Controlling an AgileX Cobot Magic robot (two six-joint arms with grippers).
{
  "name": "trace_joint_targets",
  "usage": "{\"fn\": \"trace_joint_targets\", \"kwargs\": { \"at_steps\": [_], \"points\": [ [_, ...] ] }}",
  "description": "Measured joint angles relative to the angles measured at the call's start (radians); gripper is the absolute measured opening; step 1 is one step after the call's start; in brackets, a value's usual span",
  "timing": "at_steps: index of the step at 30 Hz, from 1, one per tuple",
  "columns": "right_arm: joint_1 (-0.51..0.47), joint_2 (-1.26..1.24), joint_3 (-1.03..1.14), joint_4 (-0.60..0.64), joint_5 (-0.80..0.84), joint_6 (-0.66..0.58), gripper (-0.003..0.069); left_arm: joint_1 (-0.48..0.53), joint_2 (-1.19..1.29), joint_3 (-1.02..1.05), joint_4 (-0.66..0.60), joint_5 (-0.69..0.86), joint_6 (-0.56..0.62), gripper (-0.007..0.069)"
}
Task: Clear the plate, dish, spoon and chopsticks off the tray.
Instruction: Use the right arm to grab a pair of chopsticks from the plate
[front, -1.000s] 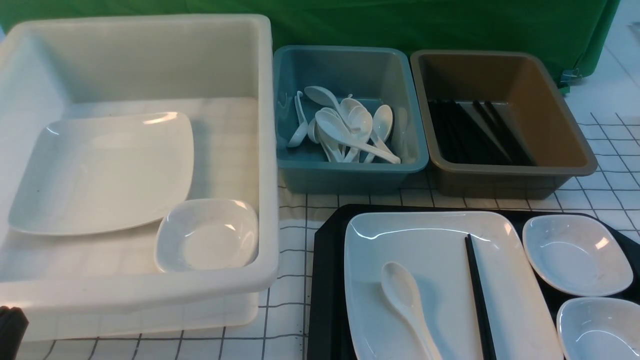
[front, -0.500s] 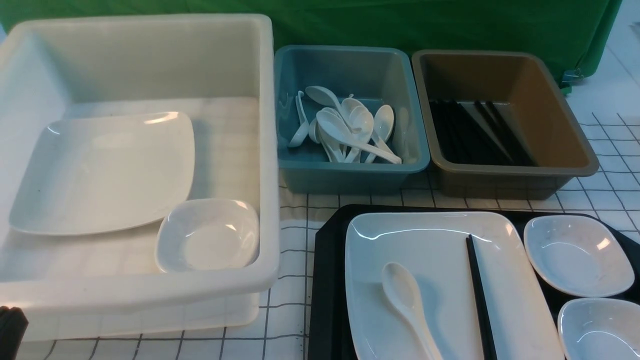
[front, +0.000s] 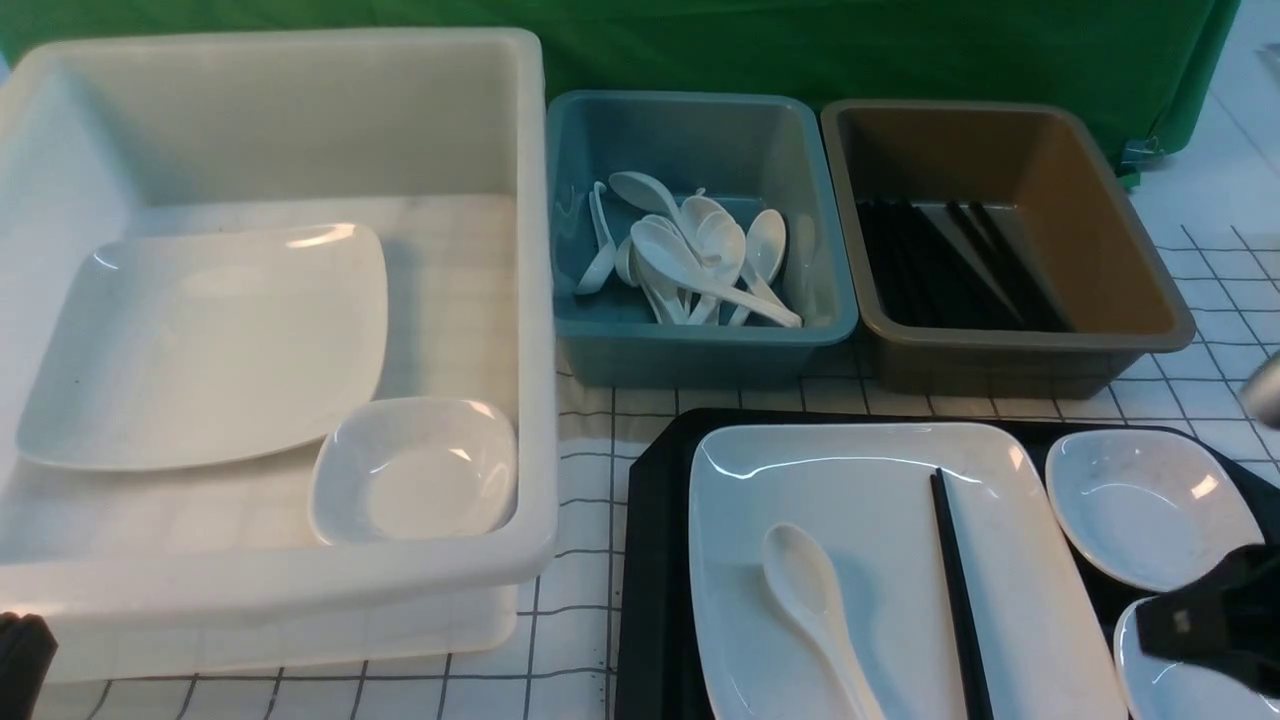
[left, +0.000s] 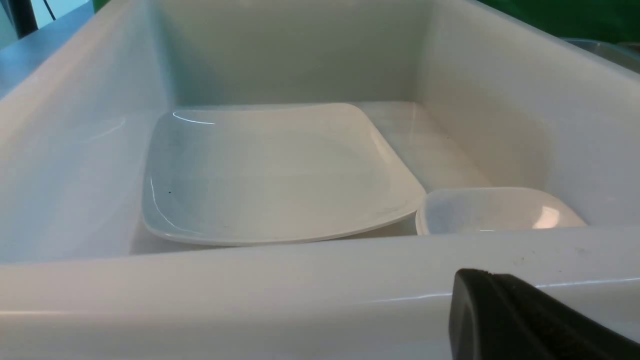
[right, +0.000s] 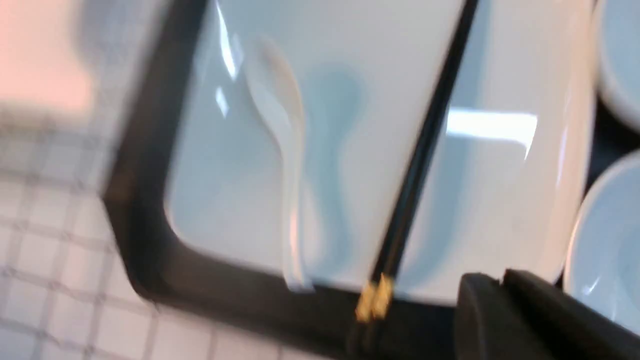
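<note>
The black tray (front: 655, 560) lies at the front right and carries the large white plate (front: 860, 490). A white spoon (front: 810, 590) and the black chopsticks (front: 955, 580) rest on the plate. One small white dish (front: 1150, 505) sits at the tray's right, and a second dish (front: 1190, 690) lies nearer. My right gripper (front: 1200, 625) hovers over that nearer dish, shut on nothing. In the blurred right wrist view, its tip (right: 500, 280) is near the chopsticks' (right: 425, 145) gold ends. My left gripper (left: 492, 275) is shut and empty at the white tub's near wall.
A big white tub (front: 300, 590) on the left holds another plate and a small dish. Behind the tray stand a teal bin (front: 700, 340) with several spoons and a brown tub (front: 1150, 330) with black chopsticks. Green cloth hangs behind.
My right gripper has come into the front view at the lower right, above the nearer dish. The left gripper and all the tableware have stayed put.
</note>
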Motion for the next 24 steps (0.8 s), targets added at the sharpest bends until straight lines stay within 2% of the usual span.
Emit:
{"fn": "trace_joint_targets", "kwargs": {
  "at_steps": [5, 8, 11, 16, 19, 24],
  "points": [
    [0.020, 0.195, -0.010, -0.003, 0.012, -0.023, 0.0267, 0.000, 0.000, 0.000, 0.000, 0.000, 0.000, 0.0020],
    [0.092, 0.273, -0.049, -0.016, 0.015, -0.020, 0.0346, 0.000, 0.000, 0.000, 0.000, 0.000, 0.000, 0.0020],
    [0.187, 0.337, -0.101, -0.099, 0.005, 0.063, 0.0366, 0.000, 0.000, 0.000, 0.000, 0.000, 0.000, 0.0020],
    [0.319, 0.448, -0.178, -0.344, -0.004, 0.322, 0.0372, 0.000, 0.000, 0.000, 0.000, 0.000, 0.000, 0.0020],
    [0.344, 0.507, -0.198, -0.377, -0.030, 0.396, 0.0374, 0.000, 0.000, 0.000, 0.000, 0.000, 0.000, 0.0020],
    [0.351, 0.566, -0.201, -0.382, -0.063, 0.428, 0.0373, 0.000, 0.000, 0.000, 0.000, 0.000, 0.000, 0.0020]
  ]
}}
